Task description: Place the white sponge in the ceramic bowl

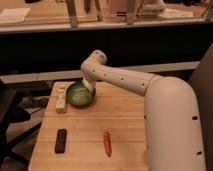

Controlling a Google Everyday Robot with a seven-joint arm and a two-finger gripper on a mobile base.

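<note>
The green ceramic bowl (79,94) stands at the back left of the wooden table (125,125). My white arm reaches in from the right and bends down, so the gripper (89,85) hangs over the bowl's right rim, partly inside it. Something pale sits at the gripper's tip. I cannot tell the white sponge apart from the white gripper there.
A white oblong object (61,99) lies just left of the bowl. A black rectangular object (60,140) lies near the front left, and an orange carrot (106,143) at the front middle. My arm's bulky white body (175,125) covers the table's right side.
</note>
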